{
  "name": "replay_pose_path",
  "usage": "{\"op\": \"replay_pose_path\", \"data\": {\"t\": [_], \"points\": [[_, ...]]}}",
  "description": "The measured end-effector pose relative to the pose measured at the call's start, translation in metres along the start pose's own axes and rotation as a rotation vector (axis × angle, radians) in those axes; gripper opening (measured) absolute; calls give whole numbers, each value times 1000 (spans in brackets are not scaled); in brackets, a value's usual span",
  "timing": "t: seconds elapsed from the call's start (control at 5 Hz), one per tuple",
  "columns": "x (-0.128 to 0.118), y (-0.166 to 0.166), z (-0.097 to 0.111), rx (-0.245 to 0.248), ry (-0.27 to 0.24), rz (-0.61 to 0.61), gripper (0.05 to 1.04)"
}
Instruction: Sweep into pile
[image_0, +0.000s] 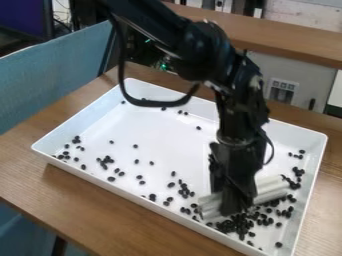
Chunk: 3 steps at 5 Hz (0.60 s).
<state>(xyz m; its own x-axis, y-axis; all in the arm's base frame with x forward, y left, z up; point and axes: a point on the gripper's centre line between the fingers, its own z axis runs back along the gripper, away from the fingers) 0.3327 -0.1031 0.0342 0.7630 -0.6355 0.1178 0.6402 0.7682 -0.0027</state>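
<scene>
In the tray (167, 135), the end effector (236, 205) clasps a ribbed block (270, 189), hiding its middle.

Cam looks down at a slant from above the near side of the table (33, 177), facing approx. 12 o'clock. Fairly close: tray (160, 132) takes up most of the view, near corner cut off approx. 5 o'clock. Bkgd incl. partition (53, 72) at 10 & shelf (287, 40) at 1–2. Arm (157, 25) enters betw. 11 & 12.
</scene>
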Motion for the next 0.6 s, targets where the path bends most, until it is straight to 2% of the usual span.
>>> {"op": "replay_pose_path", "data": {"t": [0.2,0.4,0.6], "points": [[-20,42,27,68,-14,147,387],[-47,88,48,145,-5,298,387],[-72,121,54,207,4,379,387]]}}
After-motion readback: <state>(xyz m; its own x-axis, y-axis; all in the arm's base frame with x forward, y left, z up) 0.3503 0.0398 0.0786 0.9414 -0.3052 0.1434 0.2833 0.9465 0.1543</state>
